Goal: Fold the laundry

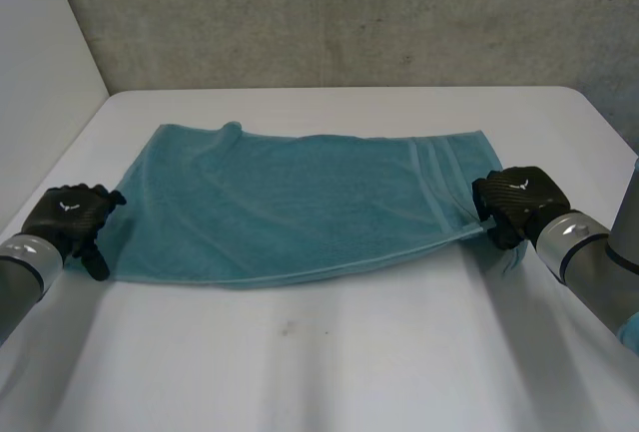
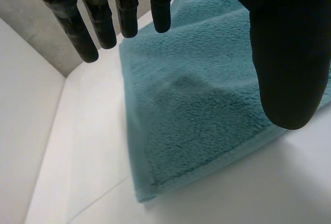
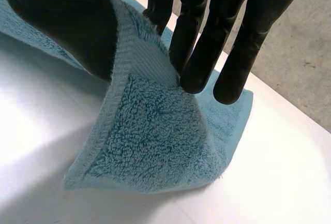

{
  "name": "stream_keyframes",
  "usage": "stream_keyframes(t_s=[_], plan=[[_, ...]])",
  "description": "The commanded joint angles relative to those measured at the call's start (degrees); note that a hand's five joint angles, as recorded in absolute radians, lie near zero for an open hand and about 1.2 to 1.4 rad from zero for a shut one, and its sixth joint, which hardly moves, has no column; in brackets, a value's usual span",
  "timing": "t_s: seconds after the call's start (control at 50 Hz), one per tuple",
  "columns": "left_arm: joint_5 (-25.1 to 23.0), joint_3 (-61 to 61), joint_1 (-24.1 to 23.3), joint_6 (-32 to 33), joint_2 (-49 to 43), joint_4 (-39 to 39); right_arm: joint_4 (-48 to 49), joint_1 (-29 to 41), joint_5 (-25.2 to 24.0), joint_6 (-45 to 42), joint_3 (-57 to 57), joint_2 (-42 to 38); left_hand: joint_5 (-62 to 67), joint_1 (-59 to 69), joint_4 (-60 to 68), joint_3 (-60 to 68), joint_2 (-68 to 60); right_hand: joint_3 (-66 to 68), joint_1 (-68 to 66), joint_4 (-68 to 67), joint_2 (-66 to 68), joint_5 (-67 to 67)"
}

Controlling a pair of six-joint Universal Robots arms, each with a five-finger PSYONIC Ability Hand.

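Right hand [image 3: 204, 48] pinches right corner of towel [image 3: 155, 136], left hand [image 2: 289, 53] spread above left corner.

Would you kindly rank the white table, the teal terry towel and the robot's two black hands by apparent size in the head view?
1. white table
2. teal terry towel
3. black left hand and black right hand: they look about alike, so I leave them tied.

Soft, even light; the towel [image 3: 155, 146] casts a faint shadow.
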State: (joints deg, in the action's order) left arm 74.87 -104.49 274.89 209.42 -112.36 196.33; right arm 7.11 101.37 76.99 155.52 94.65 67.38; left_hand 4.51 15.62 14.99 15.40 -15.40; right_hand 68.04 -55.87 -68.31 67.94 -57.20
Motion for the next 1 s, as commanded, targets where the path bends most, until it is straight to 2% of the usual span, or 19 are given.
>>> stream_keyframes(t_s=[0.02, 0.16, 0.32, 0.48, 0.76, 0.86, 0.9, 0.92, 0.96, 1.0], plan=[[-2.8, -1.5, 0.6, 0.2, 0.0, -0.4, 0.0, 0.0, 0.0, 0.0, 0.2, -0.8, 9.1, 8.0, 8.6, 8.2, -8.2, 12.0, -24.1, -11.7, 12.1, -12.8], [-3.2, -0.7, 2.2, 0.6, -1.6, 0.7, 0.1, 0.1, 0.0, 0.0, 0.7, -0.8, 11.5, 10.4, 11.0, 10.6, -10.6, 12.0, -24.1, -11.7, 12.1, -12.8], [-5.7, -0.7, 2.3, 4.1, -4.6, 3.2, 0.1, 0.1, 0.0, 0.0, 0.8, -0.8, 12.2, 11.1, 11.7, 11.3, -11.3, 12.0, -24.1, -11.7, 12.1, -12.8], [-5.8, -0.4, 2.3, 4.2, -6.2, 6.6, 0.2, 0.1, 0.0, -0.1, 0.8, -1.0, 16.1, 14.9, 15.6, 15.2, -15.2, 12.0, -24.1, -11.7, 12.1, -12.8], [-5.9, 3.0, 1.4, 4.2, -8.4, 6.8, 0.3, 0.2, -0.1, -0.4, 0.8, -1.6, 21.8, 20.7, 21.3, 20.9, -20.9, 12.0, -24.1, -11.7, 12.1, -12.8], [-5.9, 3.8, 1.3, 4.2, -9.0, 6.9, 0.3, 0.1, 0.0, -0.5, 0.6, -1.7, 29.5, 28.4, 29.0, 28.6, -28.6, 12.0, -24.1, -11.7, 12.1, -12.8], [-5.9, 3.9, 1.0, 4.0, -8.9, 7.0, 0.3, 0.1, 0.0, -0.5, 0.6, -1.7, 44.7, 43.6, 44.3, 43.8, -43.8, 12.0, -24.1, -11.7, 12.1, -12.8], [-5.9, 3.9, 1.0, 4.0, -8.9, 7.0, 0.3, 0.1, 0.0, -0.5, 0.5, -1.7, 44.8, 43.7, 44.3, 43.9, -43.9, 12.0, -24.1, -11.7, 12.1, -12.8], [-5.9, 3.9, 0.4, 3.8, -8.8, 7.1, 0.3, 0.0, 0.1, -0.5, 0.4, -1.7, 62.1, 61.0, 61.6, 61.2, -61.2, 12.0, -24.1, -11.7, 12.1, -12.8], [-5.9, 3.9, 0.3, 3.7, -8.4, 7.1, 0.4, 0.0, 0.1, -0.5, 0.0, -1.7, 65.5, 64.3, 65.0, 64.6, -64.6, 12.0, -24.1, -11.7, 12.1, -12.8]])
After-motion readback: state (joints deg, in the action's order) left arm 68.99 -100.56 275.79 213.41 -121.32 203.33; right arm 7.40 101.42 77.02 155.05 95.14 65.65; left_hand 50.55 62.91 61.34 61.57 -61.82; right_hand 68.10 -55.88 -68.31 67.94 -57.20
